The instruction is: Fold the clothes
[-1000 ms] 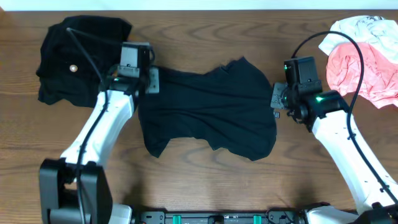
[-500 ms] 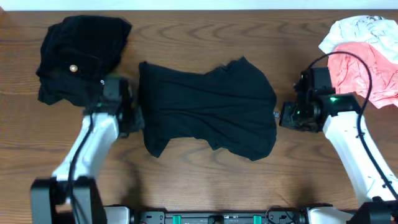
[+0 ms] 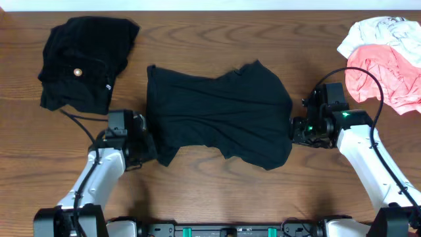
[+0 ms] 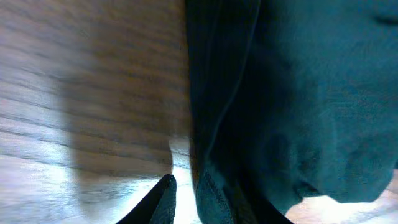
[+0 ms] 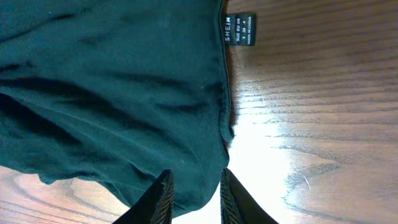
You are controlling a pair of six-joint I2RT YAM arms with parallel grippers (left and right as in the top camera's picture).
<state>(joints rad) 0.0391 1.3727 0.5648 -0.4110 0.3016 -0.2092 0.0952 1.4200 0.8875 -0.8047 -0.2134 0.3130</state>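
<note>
As shirt lies lengthwise between them: left end effector and right end effector at its opposite ends, equally near, both slightly parted at its edges.

Black shirt spread centre; black heap left; pink-white pile right.

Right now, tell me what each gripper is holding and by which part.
Nothing held. The left gripper is open beside one edge of the black shirt; the right gripper is open astride the opposite edge.
</note>
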